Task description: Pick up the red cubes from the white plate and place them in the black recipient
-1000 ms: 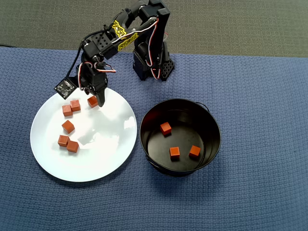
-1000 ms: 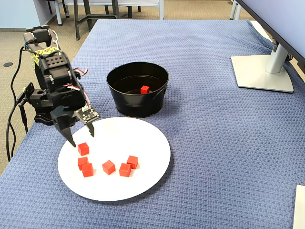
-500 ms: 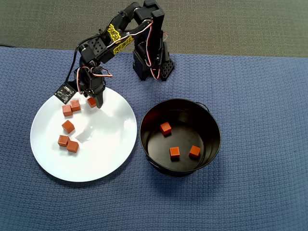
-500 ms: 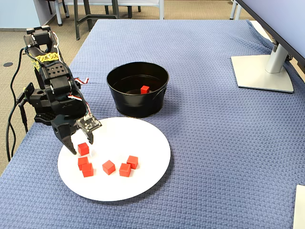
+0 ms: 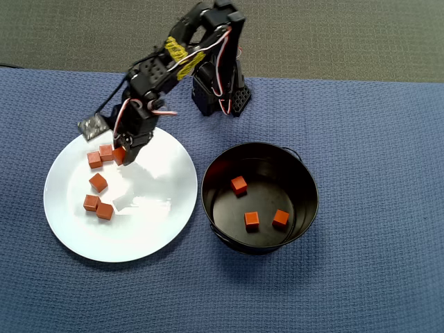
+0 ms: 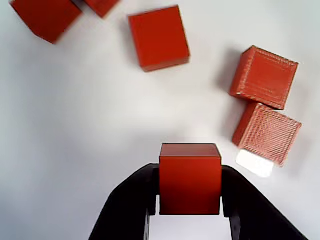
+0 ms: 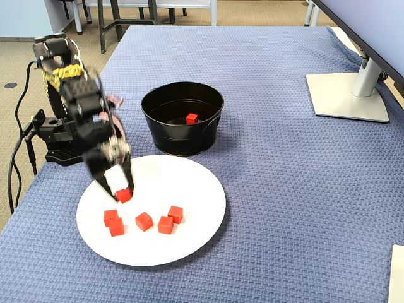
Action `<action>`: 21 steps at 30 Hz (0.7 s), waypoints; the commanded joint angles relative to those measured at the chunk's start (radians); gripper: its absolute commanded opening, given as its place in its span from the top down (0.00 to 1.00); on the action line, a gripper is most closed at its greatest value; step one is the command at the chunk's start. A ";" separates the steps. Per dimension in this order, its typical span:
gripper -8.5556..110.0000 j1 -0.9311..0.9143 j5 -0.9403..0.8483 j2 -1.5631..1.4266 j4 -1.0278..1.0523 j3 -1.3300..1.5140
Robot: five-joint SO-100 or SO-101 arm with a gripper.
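Observation:
My gripper [image 6: 190,172] is shut on one red cube [image 6: 190,179], with a black finger [image 6: 142,197] pressed on each side. It hangs low over the upper left part of the white plate [image 5: 149,222], and shows in the overhead view as gripper [image 5: 121,154] and in the fixed view as gripper [image 7: 123,193]. Several more red cubes lie on the plate, the nearest pair [image 5: 100,156] just left of the gripper and others [image 5: 98,206] lower down. The black recipient [image 5: 305,173] stands right of the plate with three red cubes [image 5: 252,220] inside.
The arm's base [image 5: 220,94] stands at the table's far edge behind plate and pot. A blue woven cloth [image 5: 374,139] covers the table. In the fixed view a monitor stand [image 7: 347,95] sits at the far right.
The gripper came down around the cube at the plate's upper edge and shut on it. It has shifted the cube slightly towards the neighbouring pair.

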State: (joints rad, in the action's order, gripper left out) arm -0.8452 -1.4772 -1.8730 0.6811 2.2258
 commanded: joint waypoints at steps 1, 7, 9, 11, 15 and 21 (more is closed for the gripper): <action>0.93 0.149 0.374 -0.210 0.333 -0.212; 0.93 0.448 0.807 -0.293 0.634 -0.426; 0.93 0.578 0.896 -0.313 0.657 -0.434; 0.92 0.719 0.983 -0.321 0.657 -0.420; 0.59 0.933 0.905 -0.268 0.683 -0.364; 0.62 0.597 0.630 -0.270 0.575 -0.305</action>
State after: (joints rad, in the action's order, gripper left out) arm -0.0813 -0.6688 -2.1384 1.3223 1.8960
